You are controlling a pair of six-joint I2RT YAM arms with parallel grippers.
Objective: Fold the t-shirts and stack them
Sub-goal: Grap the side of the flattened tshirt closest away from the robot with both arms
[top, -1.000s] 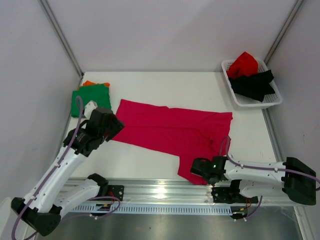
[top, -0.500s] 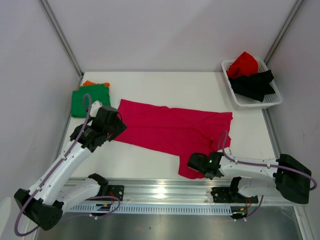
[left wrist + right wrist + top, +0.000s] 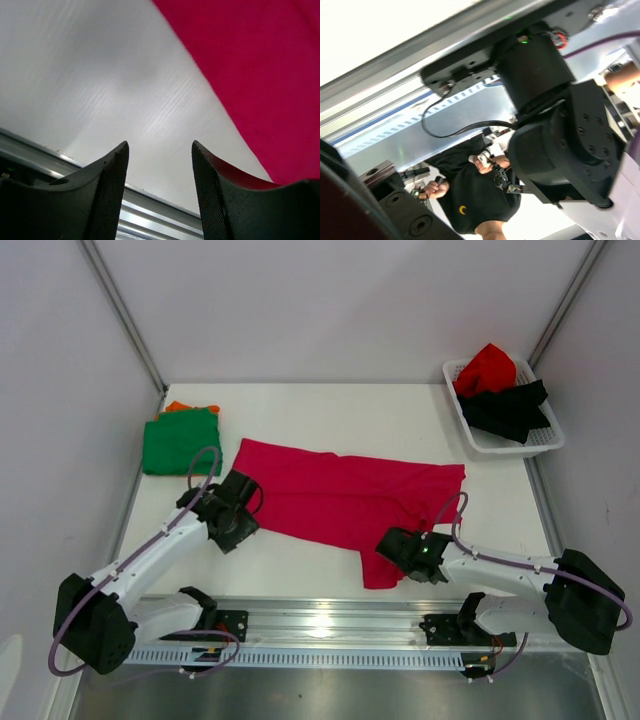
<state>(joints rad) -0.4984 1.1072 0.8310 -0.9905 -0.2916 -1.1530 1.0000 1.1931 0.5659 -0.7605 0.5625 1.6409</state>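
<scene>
T-shirt of magenta-pink soft cloth (image 3: 340, 500) lies folded in half lengthwise. Right gripper (image 3: 402, 546) clamped tight on its near-right hem, cloth pinched. Left gripper (image 3: 159, 146) just off its left edge, jaws half apart, nothing between. Folded green t-shirt (image 3: 180, 440) atop orange t-shirt (image 3: 178, 406) beyond its left end. Red t-shirt (image 3: 487, 368) and black t-shirt (image 3: 508, 408) in white plastic lattice basket (image 3: 505, 448) beyond its right end.

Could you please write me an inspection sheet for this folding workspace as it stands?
Surface: white table, shirts lying on it.
Job's things: magenta t-shirt half-folded mid-table; green t-shirt folded on orange t-shirt; red t-shirt and black t-shirt in basket.
Clutter: nothing seen.
Hands: left hand open beside the magenta edge; right hand shut on its near flap.
Cables: purple cable loops along each arm.
Surroundings: white walls; rail in front.
</scene>
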